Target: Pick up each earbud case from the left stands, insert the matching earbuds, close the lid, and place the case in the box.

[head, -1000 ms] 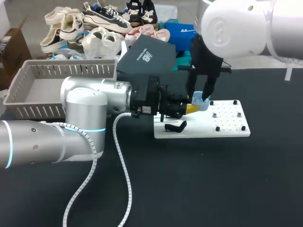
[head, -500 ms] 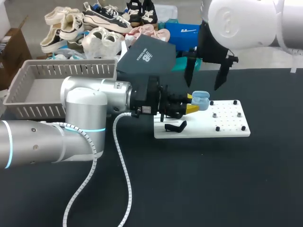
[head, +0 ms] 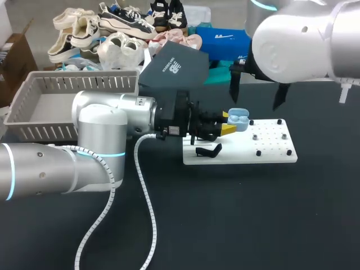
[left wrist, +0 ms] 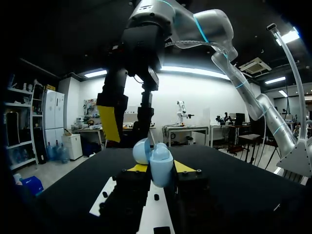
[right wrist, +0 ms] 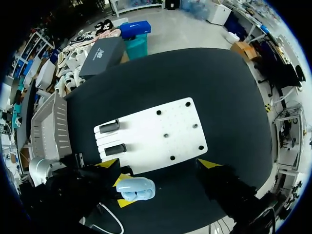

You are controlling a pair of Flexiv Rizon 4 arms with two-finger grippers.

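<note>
Since the left end effector (head: pixel 229 124) is clamped on the pale blue case (head: pixel 238 118), one yellow tip on either flank, the coming move turns on where the lid stands against the other arm. The case is held low over the near-left end of the white board (head: pixel 270 149). Its lid looks open and tipped back, toward the far side of the table, and two rounded shapes in the body seem to be the earbuds already seated.

The right end effector (head: pixel 257 93) hangs above and a little beyond the case, with its fingers spread wide and nothing between them. From its wrist view the case lies below it, off to the side of one finger rather than centred in the gap. The right arm is the only free one and the nearer to the lid. To close the lid it would probably need to come down and across toward the left arm, then press the lid toward the near side of the table.

The grey basket (head: pixel 34 107), likely the box meant, sits well apart, back beside the left arm's elbow.
</note>
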